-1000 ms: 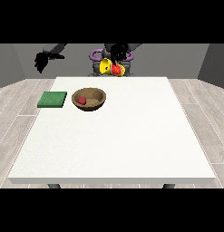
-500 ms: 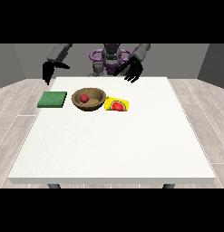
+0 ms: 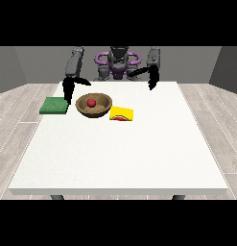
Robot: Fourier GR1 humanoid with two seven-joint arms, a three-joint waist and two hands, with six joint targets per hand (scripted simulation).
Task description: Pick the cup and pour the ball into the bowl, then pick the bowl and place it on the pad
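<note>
From my seat, the pour looks done: the red ball [image 3: 91, 102] sits inside the brown bowl [image 3: 94, 104], and the yellow cup [image 3: 122, 114] lies on its side on the worktop [image 3: 139, 144], just beside the bowl toward the view's right, with nothing holding it.

What I judge is left is the second half. The bowl stands on the worktop near the back, and the green pad [image 3: 54, 105] lies close beside it toward the view's left with nothing on it.

The hand at the view's left [image 3: 68, 89] hangs between pad and bowl, just above the worktop, and holds nothing; I cannot tell how its fingers are set. The hand at the view's right [image 3: 151, 80] hovers well apart from everything, also holding nothing, and I cannot tell its finger state either.
</note>
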